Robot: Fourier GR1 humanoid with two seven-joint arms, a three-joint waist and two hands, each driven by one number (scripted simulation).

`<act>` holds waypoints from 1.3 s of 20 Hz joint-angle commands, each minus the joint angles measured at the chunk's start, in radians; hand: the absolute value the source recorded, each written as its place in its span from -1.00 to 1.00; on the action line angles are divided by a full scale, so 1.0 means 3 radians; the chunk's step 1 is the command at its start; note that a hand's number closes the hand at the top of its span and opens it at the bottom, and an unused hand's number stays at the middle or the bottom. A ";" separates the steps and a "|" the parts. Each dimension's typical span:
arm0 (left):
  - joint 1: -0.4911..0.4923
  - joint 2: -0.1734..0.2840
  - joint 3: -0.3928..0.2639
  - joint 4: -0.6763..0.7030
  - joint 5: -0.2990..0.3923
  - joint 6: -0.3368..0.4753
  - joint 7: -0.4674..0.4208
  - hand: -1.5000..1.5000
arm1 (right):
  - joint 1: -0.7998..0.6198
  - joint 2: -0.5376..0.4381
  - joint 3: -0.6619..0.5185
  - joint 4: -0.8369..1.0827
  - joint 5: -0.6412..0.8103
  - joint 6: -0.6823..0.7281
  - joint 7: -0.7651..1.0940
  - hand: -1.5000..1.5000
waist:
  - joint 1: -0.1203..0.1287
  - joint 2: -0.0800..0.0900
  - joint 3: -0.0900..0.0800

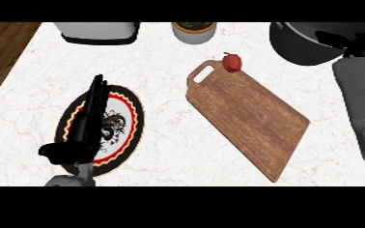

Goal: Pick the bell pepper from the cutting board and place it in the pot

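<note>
A small red bell pepper (pixel 231 62) sits at the far end of the wooden cutting board (pixel 249 118), just beside its handle hole. The dark pot (pixel 303 48) stands at the upper right, past the board. My right forearm runs up the right edge, and my right hand (pixel 342 41) hangs over the pot's right side, dark against dark, well right of the pepper. At the lower left my left hand (pixel 89 125) rests open, fingers straight and pointing away, above a patterned plate. Neither hand touches the pepper.
A round plate (pixel 132 121) with a red, yellow and black rim lies at the left under my left hand. A grey appliance (pixel 96 31) and a white cup with greenery (pixel 194 31) stand along the back edge. Wooden floor (pixel 14 41) shows beyond the counter's left edge.
</note>
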 commanded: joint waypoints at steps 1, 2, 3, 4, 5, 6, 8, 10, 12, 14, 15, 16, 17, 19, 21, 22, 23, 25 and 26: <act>0.0011 0.0060 0.0097 0.0031 0.0045 -0.0044 -0.0048 0.00 | 0.0097 0.0121 -0.0359 -0.0269 -0.0624 -0.0270 -0.0657 -1.00 | -0.0026 0.0015 0.0024; -0.0086 -0.0013 0.0071 0.0094 0.0043 -0.0005 0.0027 0.00 | 0.0095 0.0106 -0.0409 -0.0237 -0.0731 -0.0250 -0.0762 -1.00 | -0.0013 0.0033 0.0024; -0.0055 0.0053 0.0104 0.0117 0.0033 -0.0058 -0.0065 0.00 | 0.0060 0.0031 -0.0434 -0.0223 -0.0790 -0.0242 -0.0803 -1.00 | -0.0001 0.0031 0.0020; -0.0005 -0.0115 -0.0077 0.0178 -0.0104 0.0058 -0.0101 0.00 | 0.0170 0.0075 -0.0490 -0.0264 -0.0934 -0.0232 -0.0979 -1.00 | -0.0037 0.0019 0.0018; 0.0029 -0.0001 0.0051 0.0123 -0.0004 -0.0035 -0.0128 0.00 | 0.0359 0.0084 -0.0582 -0.0326 -0.1112 -0.0208 -0.1247 -1.00 | -0.0038 0.0016 0.0020; 0.0037 0.0009 0.0064 -0.0014 0.0034 -0.0032 0.0016 0.00 | 0.0365 0.0001 -0.0562 -0.0325 -0.1176 -0.0096 -0.1305 -1.00 | -0.0050 -0.0002 0.0015; -0.0180 0.0158 0.0268 -0.0040 0.0150 -0.0090 0.0239 0.00 | 0.0475 0.0098 -0.0655 -0.0377 -0.1395 -0.0146 -0.1583 -1.00 | -0.0057 -0.0001 0.0017; 0.0060 -0.0114 -0.0004 0.0114 -0.0069 0.0045 -0.0157 0.00 | 0.0559 -0.0210 -0.0726 -0.0297 -0.1532 0.0109 -0.1792 -1.00 | -0.0042 0.0015 0.0018; 0.0078 0.0044 0.0094 -0.0111 0.0035 -0.0067 0.0096 0.00 | 0.0527 -0.0174 -0.0685 -0.0241 -0.1652 0.0009 -0.1925 -1.00 | -0.0045 -0.0005 0.0013; 0.0216 -0.0035 0.0022 -0.0119 -0.0032 -0.0012 -0.0029 0.00 | 0.0733 -0.0022 -0.0773 -0.0316 -0.1898 0.0085 -0.2290 -1.00 | -0.0053 -0.0009 0.0013; 0.0053 0.0026 0.0154 0.0016 0.0044 -0.0094 -0.0073 0.00 | 0.0782 -0.0154 -0.0770 -0.0282 -0.1936 0.0150 -0.2353 -1.00 | -0.0066 -0.0006 0.0012; -0.0104 -0.0063 0.0092 0.0049 -0.0087 0.0067 0.0100 0.00 | 0.0765 -0.0054 -0.0739 -0.0303 -0.2031 0.0150 -0.2402 -1.00 | -0.0084 -0.0013 0.0011; -0.0220 -0.0020 0.0205 0.0242 0.0000 -0.0032 0.0043 0.00 | 0.0765 -0.0207 -0.0684 -0.0202 -0.1992 0.0157 -0.2374 -1.00 | -0.0084 -0.0009 0.0010; -0.0097 -0.0018 0.0190 0.0135 0.0013 -0.0085 -0.0023 0.00 | 0.0894 -0.0224 -0.0667 -0.0173 -0.2115 0.0172 -0.2410 -1.00 | -0.0087 -0.0015 0.0009; 0.0091 -0.0015 0.0132 -0.0005 -0.0041 -0.0064 0.0035 0.00 | 0.0928 -0.0435 -0.0582 -0.0219 -0.2155 0.0375 -0.2240 -1.00 | -0.0097 -0.0025 0.0008; 0.0143 -0.0102 0.0101 0.0119 -0.0057 -0.0068 -0.0180 0.00 | 0.1007 -0.0325 -0.0558 -0.0327 -0.2247 0.0339 -0.2361 -1.00 | -0.0106 -0.0027 0.0007; -0.0040 -0.0099 0.0129 0.0115 -0.0094 0.0008 0.0009 0.00 | 0.1050 -0.0395 -0.0595 -0.0183 -0.2269 0.0269 -0.2448 -1.00 | -0.0096 -0.0019 0.0009; -0.0010 -0.0015 0.0228 0.0178 -0.0052 -0.0103 -0.0079 0.00 | 0.1155 -0.0354 -0.0448 -0.0481 -0.2352 0.0375 -0.2243 -1.00 | -0.0126 -0.0034 0.0005; 0.0267 0.0110 0.0264 -0.0108 0.0082 -0.0237 -0.0049 0.00 | 0.1264 -0.0411 -0.0639 -0.0456 -0.2477 0.0425 -0.2420 -1.00 | -0.0109 -0.0035 0.0007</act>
